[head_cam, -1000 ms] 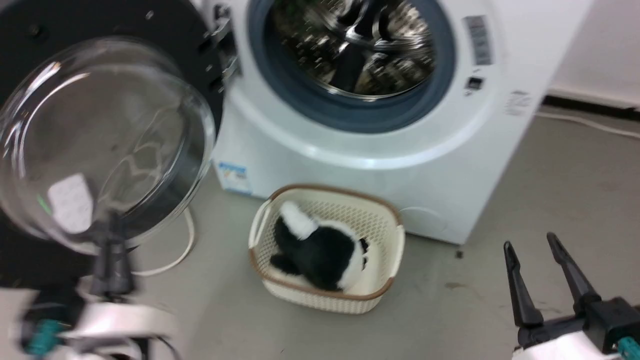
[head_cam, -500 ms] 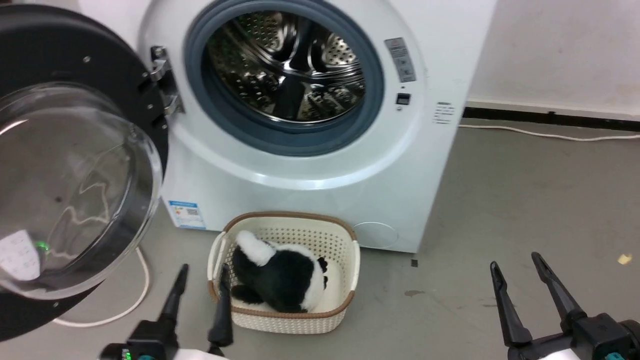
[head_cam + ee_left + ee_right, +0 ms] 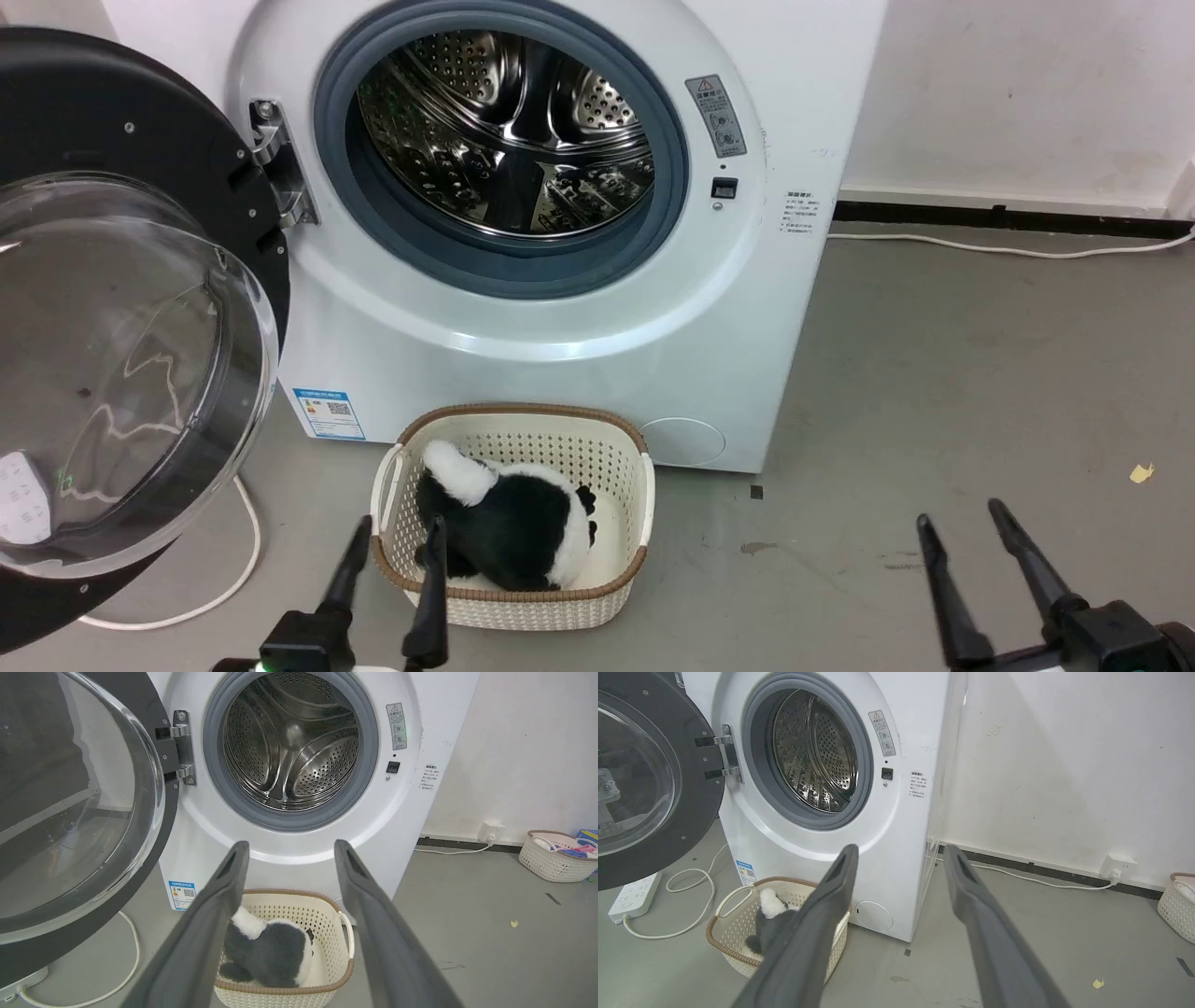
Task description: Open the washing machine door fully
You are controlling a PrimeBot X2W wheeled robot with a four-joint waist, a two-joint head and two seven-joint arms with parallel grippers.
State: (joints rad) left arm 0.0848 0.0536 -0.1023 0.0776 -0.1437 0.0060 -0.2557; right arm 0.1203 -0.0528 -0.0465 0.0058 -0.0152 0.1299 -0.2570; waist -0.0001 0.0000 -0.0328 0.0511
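Observation:
The white washing machine [image 3: 747,308] [image 3: 411,826] [image 3: 906,826] faces me with its steel drum [image 3: 509,131] uncovered inside the grey-blue gasket. Its door [image 3: 103,121] [image 3: 159,807] [image 3: 686,826], black-rimmed with a bulging glass bowl [image 3: 121,373], is swung wide to the left on a metal hinge [image 3: 275,163]. My left gripper [image 3: 400,535] [image 3: 289,847] is open and empty, low in the head view in front of a basket, away from the door. My right gripper [image 3: 962,518] [image 3: 901,851] is open and empty at the lower right above the floor.
A cream basket [image 3: 625,583] [image 3: 343,970] [image 3: 724,947] holding a black-and-white plush toy [image 3: 509,527] sits on the floor before the machine. A white cable [image 3: 233,579] and power strip [image 3: 633,896] lie under the door. Another basket [image 3: 553,858] stands by the right wall.
The head camera has shifted, so the machine sits lower and further left in view. My left gripper has come away from the door's glass and now hovers low by the basket.

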